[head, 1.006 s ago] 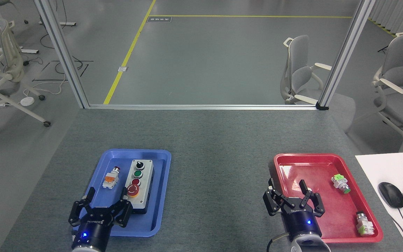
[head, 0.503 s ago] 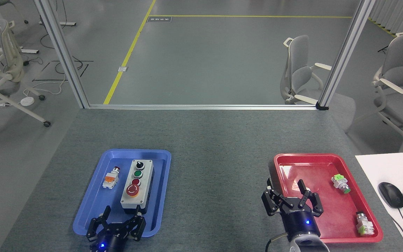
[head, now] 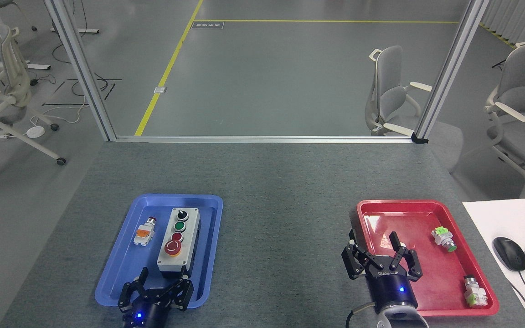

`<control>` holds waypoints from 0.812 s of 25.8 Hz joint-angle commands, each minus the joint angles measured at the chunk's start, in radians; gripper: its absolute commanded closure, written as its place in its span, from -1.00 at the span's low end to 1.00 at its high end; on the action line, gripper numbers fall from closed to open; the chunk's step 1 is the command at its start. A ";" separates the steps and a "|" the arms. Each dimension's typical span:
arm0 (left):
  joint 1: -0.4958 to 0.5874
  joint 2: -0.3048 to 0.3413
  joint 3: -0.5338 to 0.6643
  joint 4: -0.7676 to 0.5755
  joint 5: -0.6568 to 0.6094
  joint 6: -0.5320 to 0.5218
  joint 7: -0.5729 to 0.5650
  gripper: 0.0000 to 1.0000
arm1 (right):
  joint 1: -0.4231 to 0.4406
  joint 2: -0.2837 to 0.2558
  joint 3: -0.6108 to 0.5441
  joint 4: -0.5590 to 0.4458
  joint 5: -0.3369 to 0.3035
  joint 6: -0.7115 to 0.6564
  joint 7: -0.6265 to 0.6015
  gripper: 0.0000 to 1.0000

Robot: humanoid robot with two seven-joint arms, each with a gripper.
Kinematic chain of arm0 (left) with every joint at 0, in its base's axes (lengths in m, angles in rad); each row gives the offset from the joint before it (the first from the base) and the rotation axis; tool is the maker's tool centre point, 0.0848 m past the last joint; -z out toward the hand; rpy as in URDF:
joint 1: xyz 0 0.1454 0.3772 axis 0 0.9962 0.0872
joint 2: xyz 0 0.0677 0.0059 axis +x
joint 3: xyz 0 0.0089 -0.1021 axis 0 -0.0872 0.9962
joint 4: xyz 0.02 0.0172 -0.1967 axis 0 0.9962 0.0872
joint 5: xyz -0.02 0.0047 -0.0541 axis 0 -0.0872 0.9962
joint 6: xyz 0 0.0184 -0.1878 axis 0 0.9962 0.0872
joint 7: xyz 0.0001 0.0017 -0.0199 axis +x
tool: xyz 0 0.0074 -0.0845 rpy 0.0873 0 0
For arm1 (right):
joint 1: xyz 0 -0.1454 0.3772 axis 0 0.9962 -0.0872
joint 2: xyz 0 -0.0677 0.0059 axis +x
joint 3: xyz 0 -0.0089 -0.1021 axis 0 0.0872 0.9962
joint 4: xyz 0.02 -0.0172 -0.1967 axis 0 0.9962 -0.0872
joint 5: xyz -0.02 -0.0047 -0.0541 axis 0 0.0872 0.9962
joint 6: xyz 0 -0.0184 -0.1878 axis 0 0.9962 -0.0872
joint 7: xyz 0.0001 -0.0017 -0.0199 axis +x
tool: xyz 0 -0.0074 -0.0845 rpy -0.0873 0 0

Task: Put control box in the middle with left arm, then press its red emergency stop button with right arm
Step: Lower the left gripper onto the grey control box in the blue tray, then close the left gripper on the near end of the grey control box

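Nearest, the left claw [head: 162, 276] is hanging with its fingers spread apart over the near end of the blue tray [head: 121, 269], gripping nothing. Just beyond its fingertips the control box [head: 178, 240] is lying inside that tray, its red emergency stop button [head: 172, 247] sitting at the end closest to the claw. Off to the right, the right claw [head: 374, 241] is hovering with fingers parted above the near left part of the red tray [head: 426, 207]. Between both claws, the grey tabletop [head: 280, 228] is lying bare.
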 commanded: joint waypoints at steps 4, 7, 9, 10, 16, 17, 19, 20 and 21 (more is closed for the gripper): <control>-0.053 -0.010 -0.001 0.041 0.000 0.004 -0.001 -0.98 | 0.000 0.005 0.001 0.000 0.000 0.002 0.002 -0.96; -0.068 -0.012 -0.001 0.049 0.000 0.004 -0.003 -0.98 | 0.000 0.011 0.001 0.000 0.003 0.002 0.005 -0.96; -0.070 -0.012 -0.001 0.050 0.000 0.004 -0.003 -0.98 | 0.000 0.011 0.002 0.000 0.007 0.007 0.033 -0.96; -0.067 -0.012 -0.001 0.047 0.000 0.003 -0.003 -0.98 | 0.000 0.013 0.002 0.000 0.007 0.016 0.070 -0.96; -0.044 -0.018 -0.027 0.015 0.000 0.001 -0.001 -0.98 | -0.020 0.020 0.004 0.000 0.009 0.025 0.110 -0.96; -0.038 -0.023 -0.033 0.006 0.000 0.001 -0.003 -0.98 | -0.020 0.019 0.004 0.000 0.009 0.025 0.110 -0.96; -0.033 -0.024 -0.049 -0.005 0.000 0.001 -0.001 -0.98 | -0.021 0.019 0.004 0.000 0.009 0.025 0.110 -0.96; -0.035 -0.027 -0.060 -0.005 0.000 0.004 -0.003 -0.98 | -0.020 0.017 0.004 0.000 0.009 0.025 0.110 -0.96; -0.035 -0.032 -0.067 -0.005 0.000 0.004 -0.003 -0.98 | -0.020 0.016 0.004 0.000 0.009 0.025 0.110 -0.96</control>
